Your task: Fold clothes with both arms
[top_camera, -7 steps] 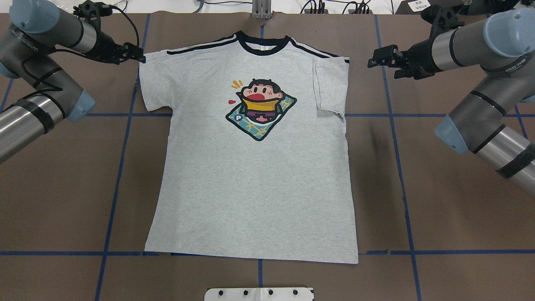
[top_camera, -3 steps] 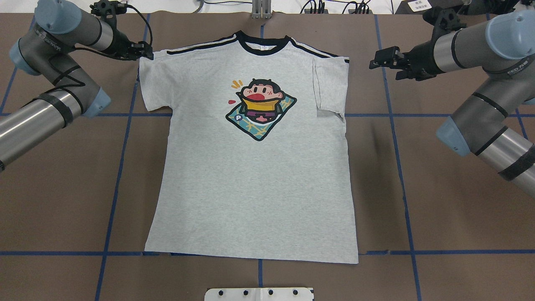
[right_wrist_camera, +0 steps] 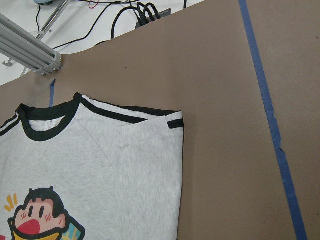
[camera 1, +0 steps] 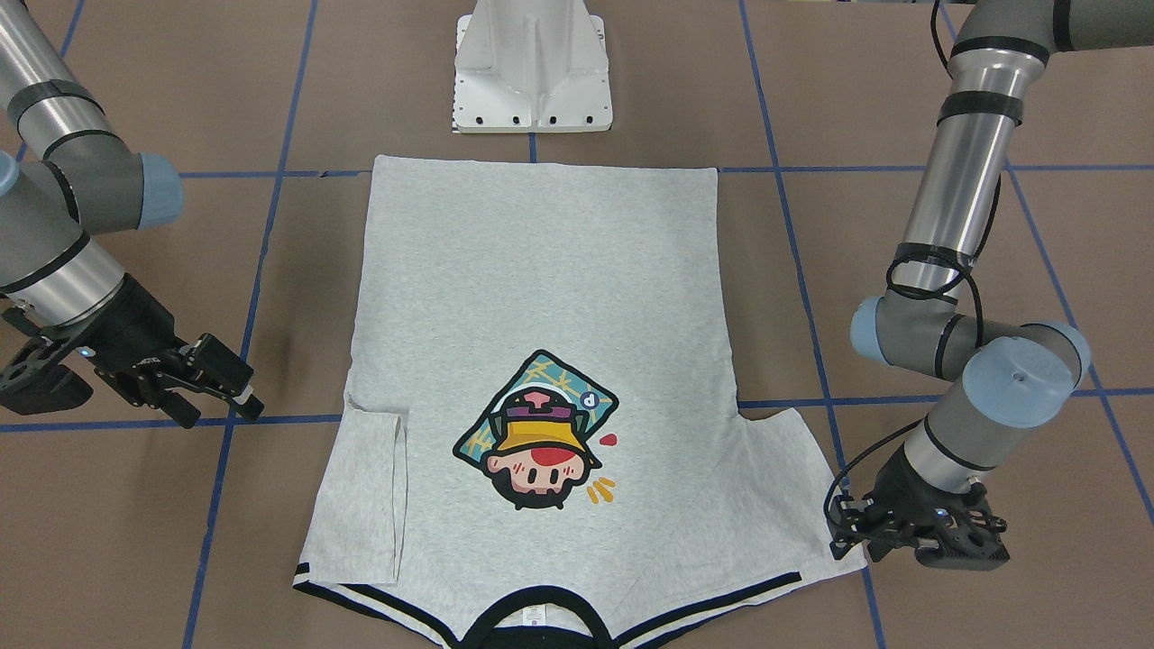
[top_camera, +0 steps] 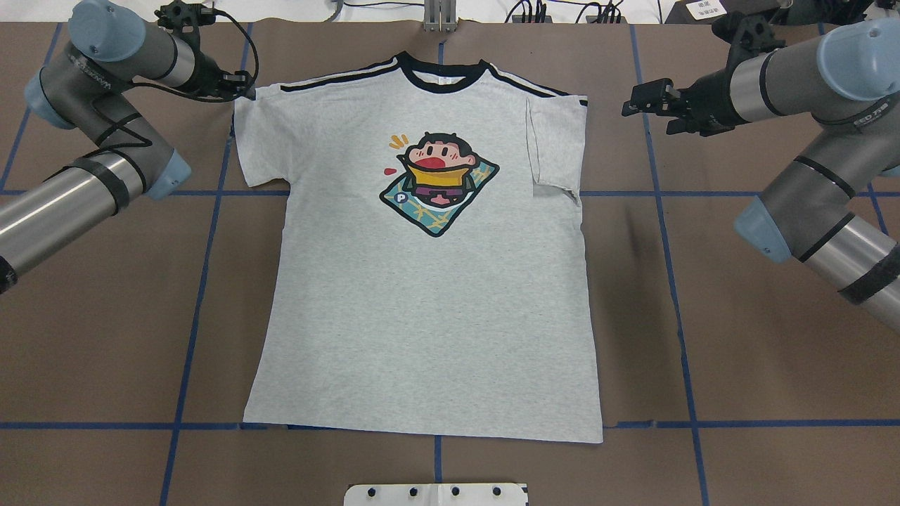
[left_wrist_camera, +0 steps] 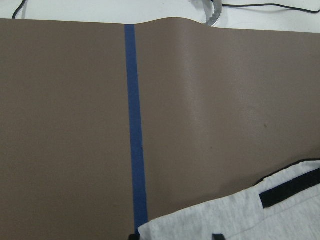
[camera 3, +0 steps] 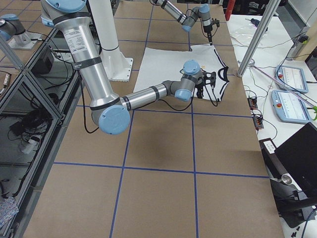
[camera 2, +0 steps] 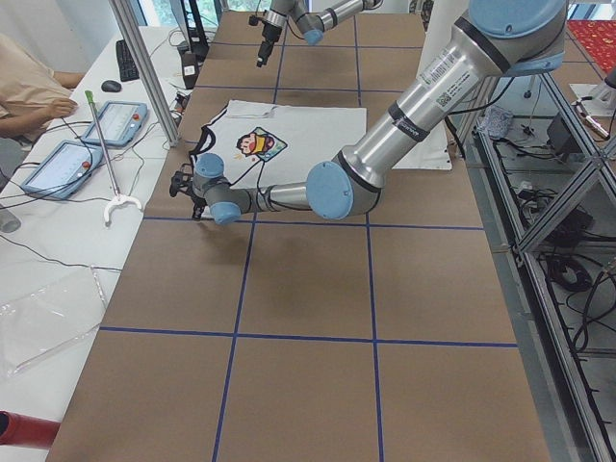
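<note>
The grey T-shirt (top_camera: 429,316) lies flat on the brown table, cartoon print (top_camera: 437,181) up and black collar (top_camera: 441,76) at the far edge. Its sleeve on my right side (top_camera: 555,151) is folded in over the body. The other sleeve (top_camera: 260,137) is spread out. My left gripper (top_camera: 242,91) is low at that sleeve's shoulder corner and open. In the left wrist view the corner (left_wrist_camera: 225,220) lies between the two fingertips (left_wrist_camera: 216,236). My right gripper (top_camera: 631,104) is open and empty, apart from the shirt beside the folded sleeve. It also shows in the front-facing view (camera 1: 242,389).
The white pedestal base (camera 1: 532,72) stands at the near table edge by the shirt's hem. Blue tape lines (top_camera: 675,295) grid the brown surface. A metal post (top_camera: 439,14) and cables sit beyond the collar. An operators' table with tablets (camera 2: 106,120) runs along the far side.
My left gripper has moved right and down to the spread sleeve's shoulder corner. The right gripper has barely shifted. The shirt has not moved.
</note>
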`<control>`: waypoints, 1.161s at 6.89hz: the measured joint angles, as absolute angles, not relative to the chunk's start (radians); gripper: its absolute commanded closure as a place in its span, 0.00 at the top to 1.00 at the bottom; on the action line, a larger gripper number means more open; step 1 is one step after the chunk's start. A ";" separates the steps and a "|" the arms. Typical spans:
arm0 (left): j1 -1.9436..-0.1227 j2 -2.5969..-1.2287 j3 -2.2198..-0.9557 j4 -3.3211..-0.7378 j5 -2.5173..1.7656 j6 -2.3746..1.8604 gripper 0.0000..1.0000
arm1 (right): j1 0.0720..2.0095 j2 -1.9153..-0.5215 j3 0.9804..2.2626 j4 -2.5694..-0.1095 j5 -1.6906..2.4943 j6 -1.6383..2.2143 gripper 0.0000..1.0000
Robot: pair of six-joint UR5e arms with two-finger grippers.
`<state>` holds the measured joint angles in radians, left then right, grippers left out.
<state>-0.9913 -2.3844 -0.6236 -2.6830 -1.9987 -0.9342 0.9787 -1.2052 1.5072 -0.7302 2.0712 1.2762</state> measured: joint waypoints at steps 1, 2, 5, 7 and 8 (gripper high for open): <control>-0.990 -2.388 -0.616 -2.684 -1.996 -0.934 0.27 | 0.979 -1.206 1.508 -0.730 2.071 1.276 1.00; -0.988 -2.389 -0.611 -2.684 -1.994 -0.934 0.00 | 0.979 -1.207 1.508 -0.730 2.072 1.276 1.00; -0.987 -2.389 -0.608 -2.684 -1.964 -0.934 0.00 | 0.980 -1.208 1.509 -0.730 2.072 1.276 1.00; -0.988 -2.393 -0.672 -2.676 -1.963 -0.965 0.00 | 0.980 -1.217 1.518 -0.730 2.073 1.276 1.00; -0.983 -2.394 -0.736 -2.642 -1.962 -1.004 0.00 | 0.980 -1.220 1.522 -0.730 2.073 1.276 1.00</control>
